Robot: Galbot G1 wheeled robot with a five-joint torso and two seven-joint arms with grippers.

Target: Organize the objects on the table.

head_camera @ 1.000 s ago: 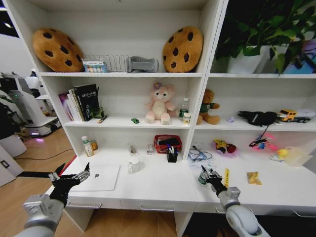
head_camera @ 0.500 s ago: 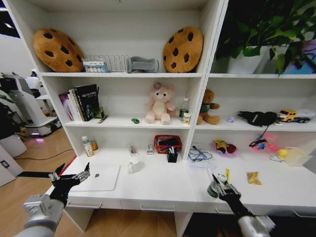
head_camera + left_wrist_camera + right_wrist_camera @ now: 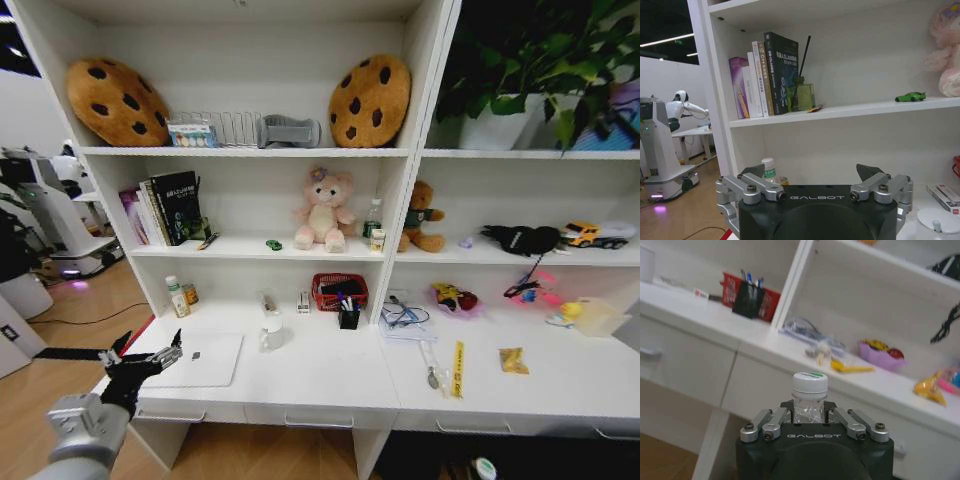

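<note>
A slim silver laptop [image 3: 200, 360] lies closed at the left end of the white desk [image 3: 330, 378]. My left gripper [image 3: 140, 362] hovers open just off that end, beside the laptop; the left wrist view shows its jaws spread with nothing between them [image 3: 810, 172]. In front of the desk and below its top, my right gripper [image 3: 810, 412] is shut on a small clear jar [image 3: 810, 387] with a white cap and green label. The jar's cap [image 3: 484, 468] peeks in at the bottom of the head view. Dark and blue pens stand in a black holder [image 3: 348, 316].
A red basket [image 3: 340, 290], a white cup [image 3: 271, 335], a white-capped bottle [image 3: 177, 297], cables [image 3: 404, 312], a yellow strip [image 3: 459, 366] and a yellow packet [image 3: 515, 361] sit on the desk. A small green toy car [image 3: 273, 244] rests on the shelf above.
The right arm has pulled back off the desk and dropped below its front edge, carrying the jar with it. The left arm has not moved.
</note>
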